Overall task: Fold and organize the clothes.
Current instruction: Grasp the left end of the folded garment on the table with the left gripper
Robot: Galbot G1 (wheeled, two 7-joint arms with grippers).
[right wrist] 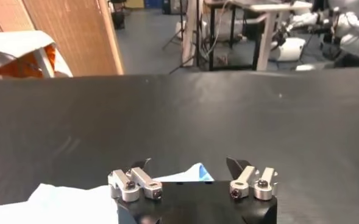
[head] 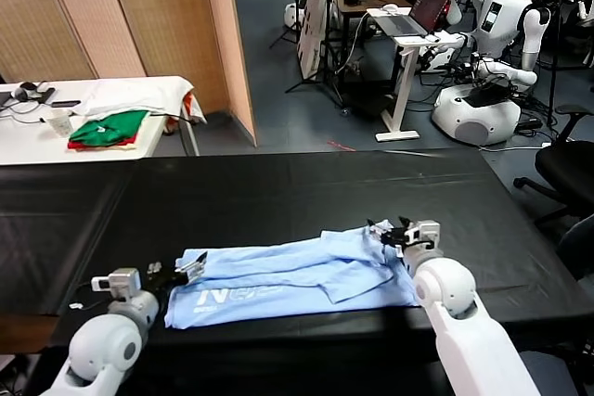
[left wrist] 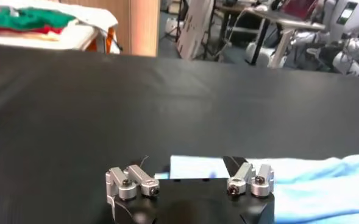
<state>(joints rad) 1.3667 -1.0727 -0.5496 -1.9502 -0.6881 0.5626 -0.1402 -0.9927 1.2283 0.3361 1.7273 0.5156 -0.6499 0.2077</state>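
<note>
The clothes are one pale light-blue T-shirt (head: 297, 275), lying folded into a long band near the front edge of the black table (head: 278, 192), with white lettering (head: 237, 296) showing at its left end. My left gripper (head: 190, 271) stands open at that left end. In the left wrist view the left gripper (left wrist: 188, 164) has a shirt edge (left wrist: 197, 166) lying between its spread fingers, ungripped. My right gripper (head: 390, 232) is open over the shirt's right end. A shirt corner (right wrist: 194, 173) lies loose between the fingers of the right gripper (right wrist: 188, 164) in the right wrist view.
A white table (head: 28, 141) at the back left carries green and red folded garments (head: 109, 127) and a white cloth (head: 139, 95). Behind the black table are a laptop desk (head: 413, 25), other robots (head: 492, 44) and an office chair (head: 571, 169).
</note>
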